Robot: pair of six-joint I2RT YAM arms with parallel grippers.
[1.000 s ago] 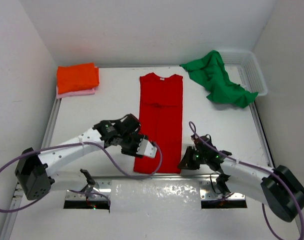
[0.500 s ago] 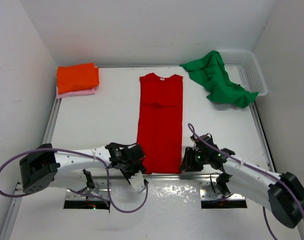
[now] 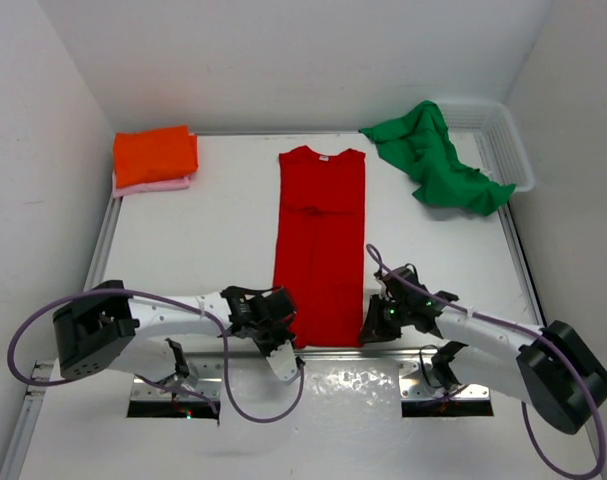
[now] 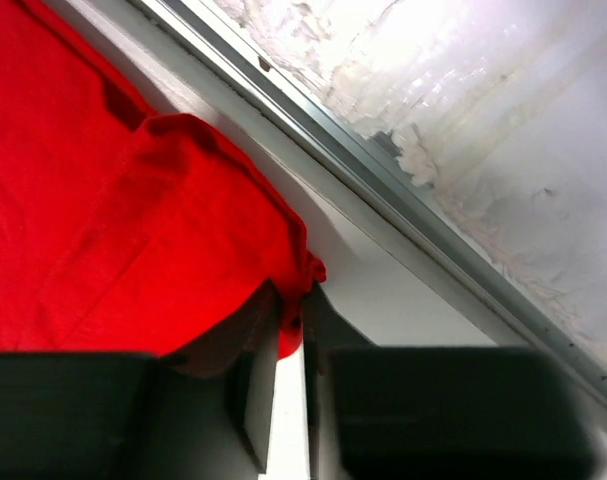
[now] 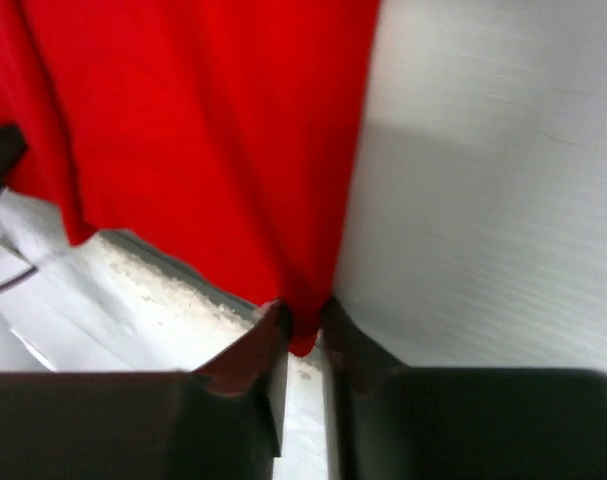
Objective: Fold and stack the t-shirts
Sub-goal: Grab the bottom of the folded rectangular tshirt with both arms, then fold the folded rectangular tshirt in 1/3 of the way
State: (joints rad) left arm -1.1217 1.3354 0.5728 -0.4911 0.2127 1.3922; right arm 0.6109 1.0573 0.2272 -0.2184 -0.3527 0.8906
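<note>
The red t-shirt lies flat on the table as a long narrow strip. Its long axis runs straight away from the arm bases, with the collar at the far end and the hem at the near edge of the table. This direction is what the coming move depends on. Both hands are at the hem end, so the rest of the shirt stretches forward and away from them. The left hand is at the near left corner of the hem and the right hand is at the near right corner, with the width of the strip between them. Neither arm is nearer than the other, as each one has its own corner. In the wrist views, each hand is narrowed to a thin gap and a small bunch of red cloth is pinched between its fingers. The cloth itself seems to lie on the table, not lifted. In my judgement, the next move is to carry the hem forward along the long axis toward the collar, both hands moving together so that the fold stays square. The orange t-shirt lies folded on the pink t-shirt at the far left, well apart. The green t-shirt hangs unfolded out of the basket at the far right.
</note>
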